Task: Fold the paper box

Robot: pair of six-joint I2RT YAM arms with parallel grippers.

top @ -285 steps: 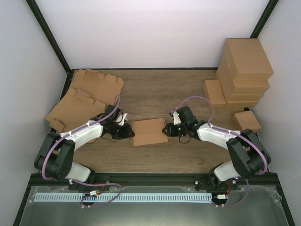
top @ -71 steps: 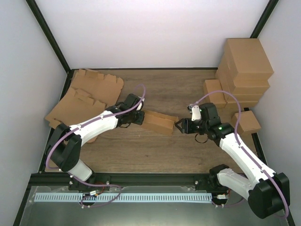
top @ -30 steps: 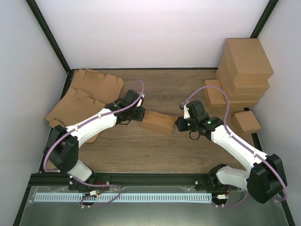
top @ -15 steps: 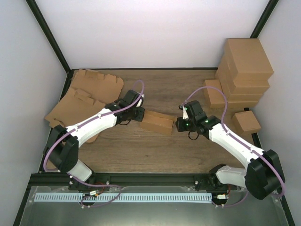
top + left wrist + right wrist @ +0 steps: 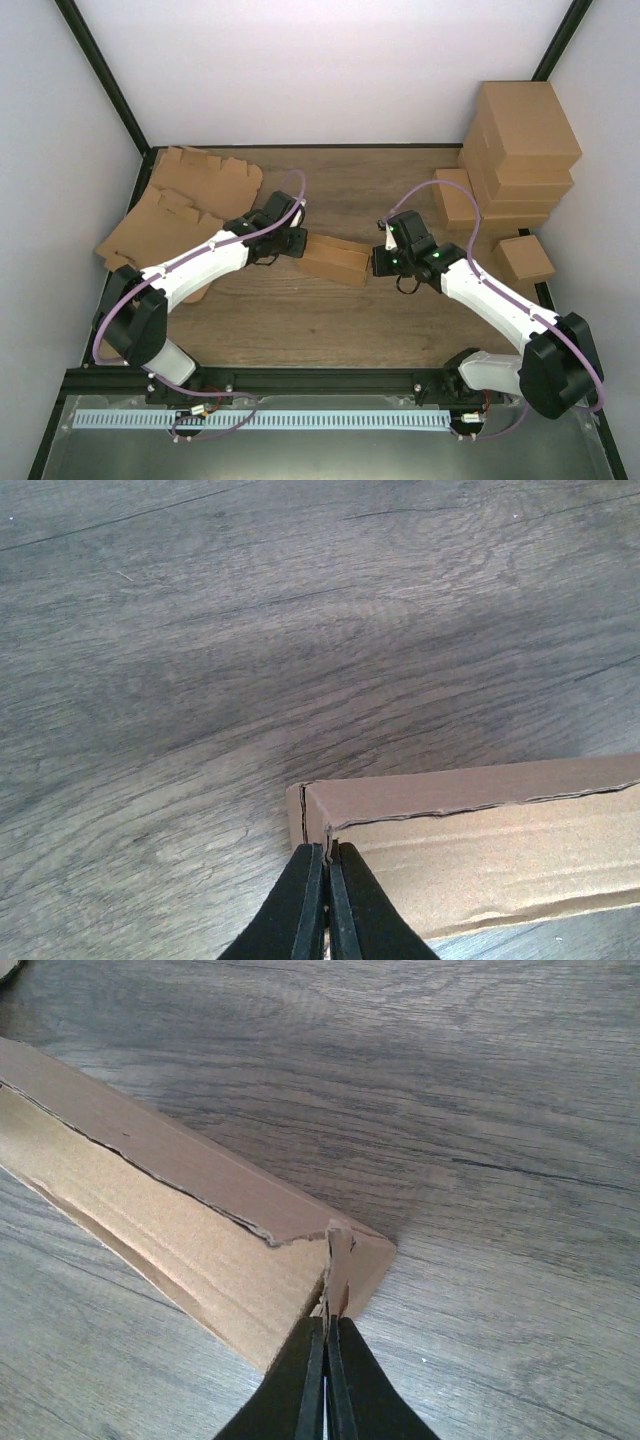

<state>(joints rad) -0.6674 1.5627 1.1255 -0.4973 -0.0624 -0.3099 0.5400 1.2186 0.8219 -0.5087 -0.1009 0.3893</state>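
The paper box (image 5: 338, 260) is a small brown cardboard box, partly folded, held between both arms above the middle of the wooden table. My left gripper (image 5: 298, 247) is shut on the box's left end; in the left wrist view the black fingertips (image 5: 312, 880) pinch a thin cardboard edge at the box corner (image 5: 330, 825). My right gripper (image 5: 377, 262) is shut on the right end; in the right wrist view it (image 5: 327, 1328) pinches a small upright tab (image 5: 338, 1260) at the box's corner (image 5: 250, 1230).
Flat die-cut cardboard blanks (image 5: 180, 205) lie at the back left. Folded brown boxes are stacked at the back right (image 5: 520, 140), with a small one (image 5: 525, 258) near the right arm. White walls enclose the table (image 5: 330, 320).
Long before, the box lay flat between both grippers nearer the front. Over the last second my right gripper has shifted slightly left against the box's right end; the left arm has hardly moved.
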